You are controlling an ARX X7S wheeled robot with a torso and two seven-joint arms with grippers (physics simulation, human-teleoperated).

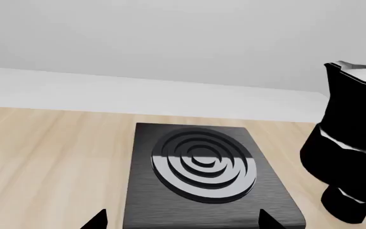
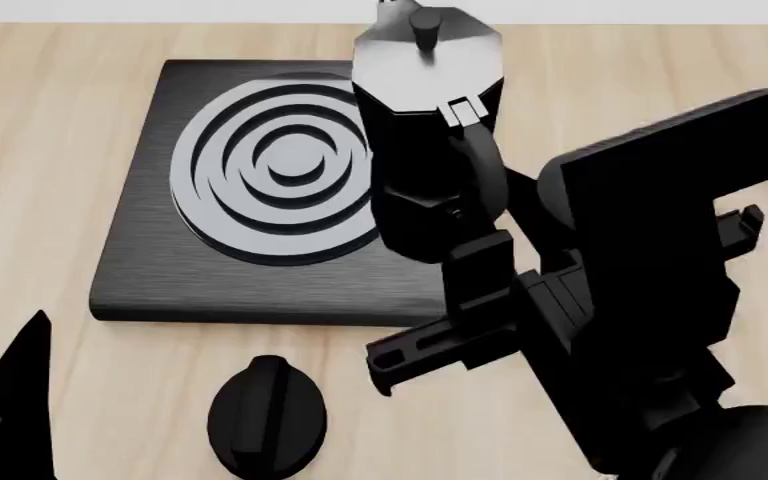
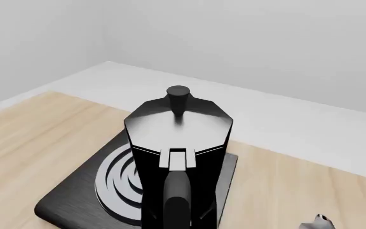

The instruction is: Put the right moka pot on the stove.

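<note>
The right fingers (image 2: 471, 235) clenched the handle of the left moka pot (image 2: 424, 130), upright over the stove's (image 2: 144, 270) three o'clock edge. The left fingers (image 2: 4, 400) were released, near the knob (image 2: 267, 415) on the table (image 2: 37, 120).

head: you're looking steeply down, close over the stove (image 2: 144, 270) | left wrist: you're viewing low across its burner, facing the wall | right wrist: you're sitting close behind the moka pot (image 3: 177, 157) | all sharing both
</note>
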